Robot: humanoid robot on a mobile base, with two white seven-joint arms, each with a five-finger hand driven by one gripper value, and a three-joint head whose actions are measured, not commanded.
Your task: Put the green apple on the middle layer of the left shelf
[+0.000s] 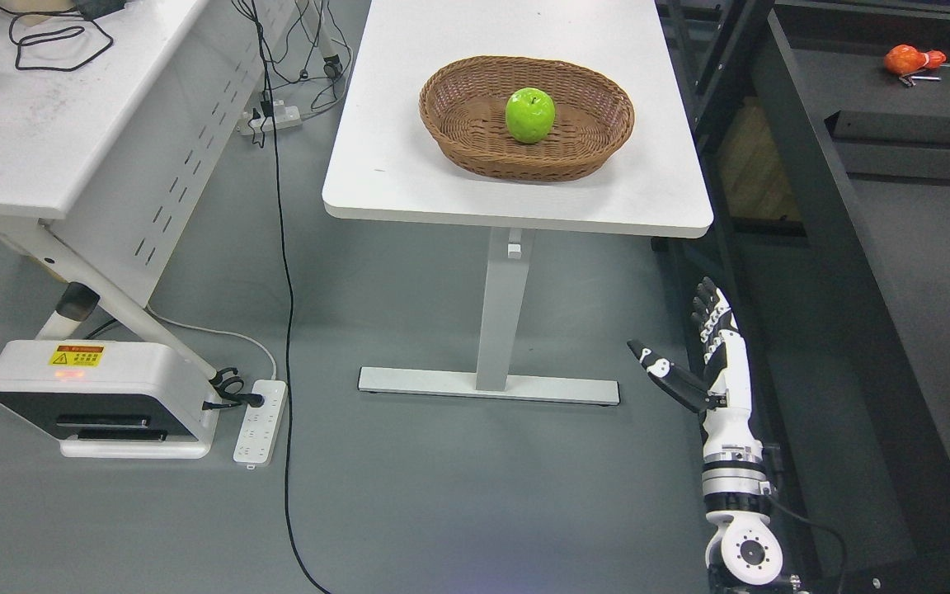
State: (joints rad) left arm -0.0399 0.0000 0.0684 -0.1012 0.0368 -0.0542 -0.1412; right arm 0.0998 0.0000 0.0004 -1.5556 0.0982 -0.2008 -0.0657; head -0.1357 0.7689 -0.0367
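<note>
- Your apple [530,115] looks glossy and smooth, with a waxy green skin.
- The basket [475,140] is brown woven wicker, rough and matt.
- The counter [409,165] has a smooth, matt white top on a painted metal leg [501,305].
- Your right hand [710,355] shows glossy white and black hard plastic.
- The floor [442,478] is smooth, dull grey.

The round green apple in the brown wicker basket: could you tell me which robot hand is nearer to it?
Right. The right robot hand hangs open below the white table's edge, right of the green apple; the left is out of view.
</note>
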